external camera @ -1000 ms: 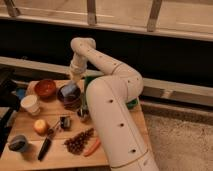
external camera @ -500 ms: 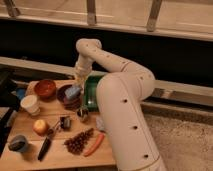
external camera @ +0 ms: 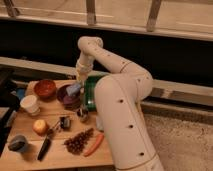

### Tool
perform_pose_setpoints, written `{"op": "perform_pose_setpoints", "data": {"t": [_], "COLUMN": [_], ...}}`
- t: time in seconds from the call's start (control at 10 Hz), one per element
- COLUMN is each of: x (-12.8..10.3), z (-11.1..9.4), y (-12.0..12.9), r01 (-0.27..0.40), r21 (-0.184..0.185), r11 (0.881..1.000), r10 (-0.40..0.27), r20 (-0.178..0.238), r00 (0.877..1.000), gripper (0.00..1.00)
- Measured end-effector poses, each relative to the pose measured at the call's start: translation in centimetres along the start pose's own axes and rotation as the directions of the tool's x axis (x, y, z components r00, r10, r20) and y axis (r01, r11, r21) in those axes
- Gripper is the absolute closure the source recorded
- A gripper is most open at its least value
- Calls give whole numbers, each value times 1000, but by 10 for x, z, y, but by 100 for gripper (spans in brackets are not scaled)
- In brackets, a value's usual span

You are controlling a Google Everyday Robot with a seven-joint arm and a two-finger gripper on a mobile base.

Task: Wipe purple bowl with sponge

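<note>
The purple bowl (external camera: 66, 96) sits on the wooden table (external camera: 30, 159), in its back middle part. A light blue sponge (external camera: 74, 90) is held tilted above the bowl's right side. My gripper (external camera: 79, 83) reaches down from the white arm (external camera: 107, 60) over the bowl's right rim and is shut on the top of the sponge. The arm's large white body (external camera: 122, 125) fills the right of the view and hides the table's right part.
A red-brown bowl (external camera: 45, 88) sits left of the purple one and a white cup (external camera: 30, 104) in front of it. A green container (external camera: 90, 93) stands to the right. An apple (external camera: 40, 126), a dark cup (external camera: 17, 143), a carrot (external camera: 94, 144) and a brown cluster (external camera: 78, 141) lie nearer.
The gripper has moved slightly right with the sponge, above the purple bowl. The arm's elbow has swung right.
</note>
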Motion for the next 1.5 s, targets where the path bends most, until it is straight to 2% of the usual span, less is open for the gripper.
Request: {"op": "perform_pose_setpoints", "data": {"t": [0.2,0.5,0.8,1.0,1.3,1.5], "x": [-9,7,35,45,32,8], "z": [13,19,10,-1,-4,4], "y": [20,37,22,-3,-12,4], "r01": [40,59,10,-33,-22,18], "r21": [-34,-54,-31,1,22,16], "r11": [999,997,999,999,1000,1000], "r10": [-40,-60,-11,33,23,-17], "r20": [-3,-13,-33,-34,-30,-28], "r00": [999,998,999,999,999,999], "gripper": [100,100,100,100,100,100]}}
